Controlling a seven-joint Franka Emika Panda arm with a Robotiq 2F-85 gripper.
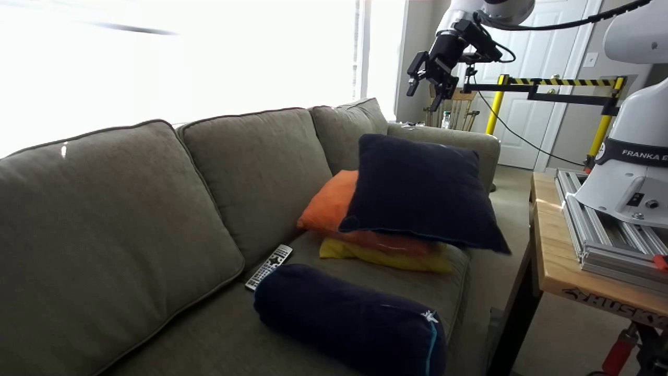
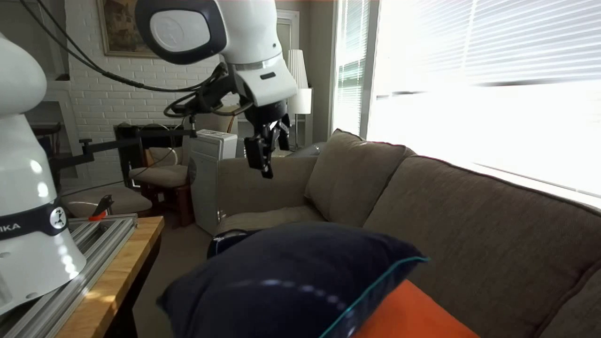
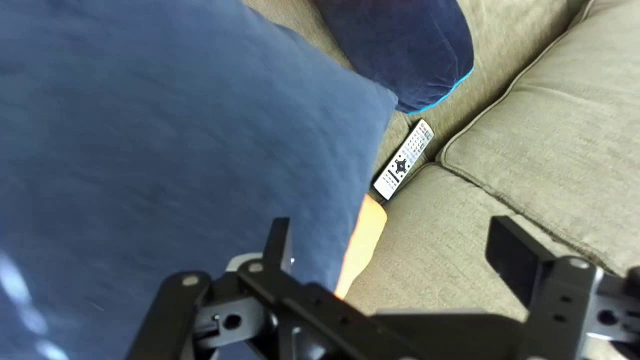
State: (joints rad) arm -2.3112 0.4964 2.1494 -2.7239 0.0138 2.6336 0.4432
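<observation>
A: What does an exterior view show?
B: The black two-fingered gripper [image 1: 424, 101] hangs above the navy square fabric cushion [image 1: 417, 193], apart from it, fingers spread wide around nothing.
A: And what's near that cushion?
B: It tilts over an orange fabric cushion [image 1: 327, 203] and hides much of it; a flat yellow cushion [image 1: 383, 256] peeks out beneath, on the grey-green upholstered sofa [image 1: 261, 183]. A turquoise-piped navy cylindrical bolster [image 1: 349, 318] lies before them, a slim silver remote control [image 1: 269, 267] near its end. A wooden-topped workbench [image 1: 558, 250] stands along the sofa's front.
A: In an exterior view, what's at the sofa's end?
B: A boxy white appliance [image 2: 204, 180], then a beige-seated wooden chair [image 2: 162, 176].
A: And the wrist view?
B: The square cushion fills the left, behind one finger. It covers all but a strip of the orange cushion, and its corner overlaps the bolster's outline. The remote control lies uncovered.
</observation>
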